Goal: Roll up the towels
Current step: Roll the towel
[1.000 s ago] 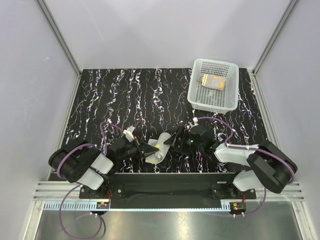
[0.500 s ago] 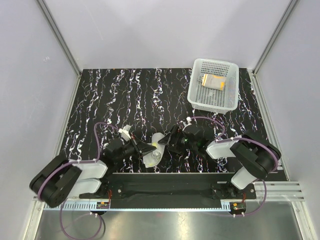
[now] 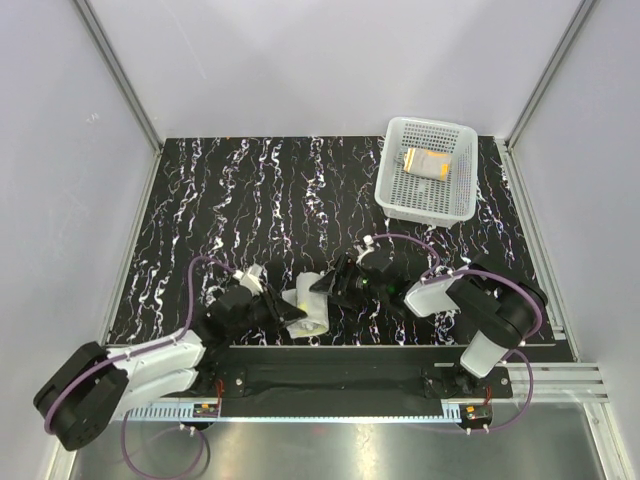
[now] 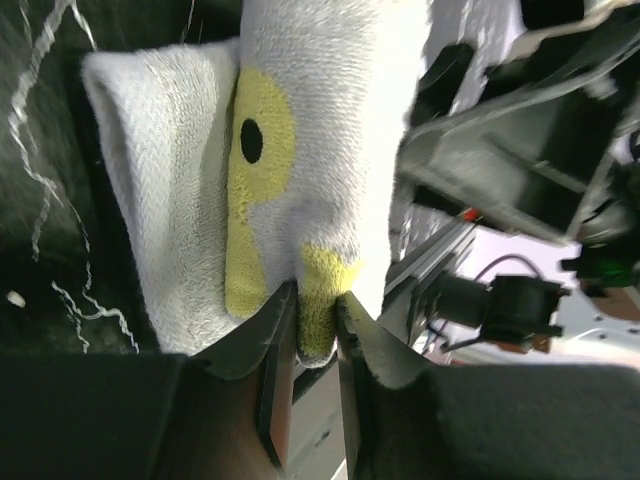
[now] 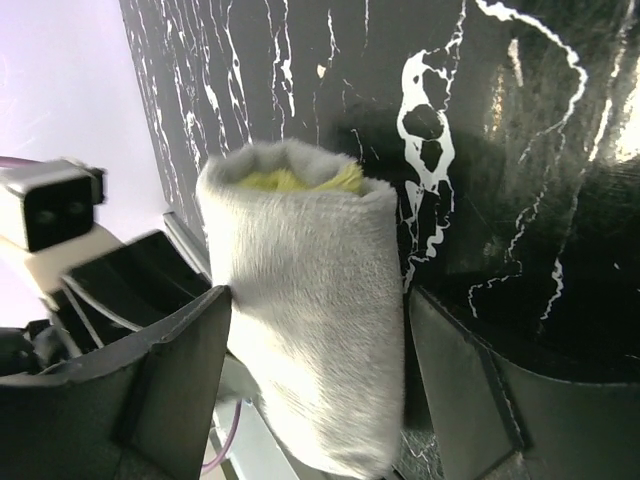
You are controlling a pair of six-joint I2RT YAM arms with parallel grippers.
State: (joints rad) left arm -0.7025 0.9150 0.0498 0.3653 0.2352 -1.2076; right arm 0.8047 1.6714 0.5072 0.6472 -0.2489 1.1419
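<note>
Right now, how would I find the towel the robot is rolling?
Look at the near edge of the black marbled table, midway between the two arms. The rolled towel there is grey-white outside with yellow inside, unlike the orange towel lying in the white basket.

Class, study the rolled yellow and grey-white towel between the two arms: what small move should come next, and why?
Probably close the right tool on the rolled yellow and grey-white towel. Its fingers are spread on both sides of the roll, while the left tool is pinching the towel's edge, so the roll looks formed but only held from one side.
</note>
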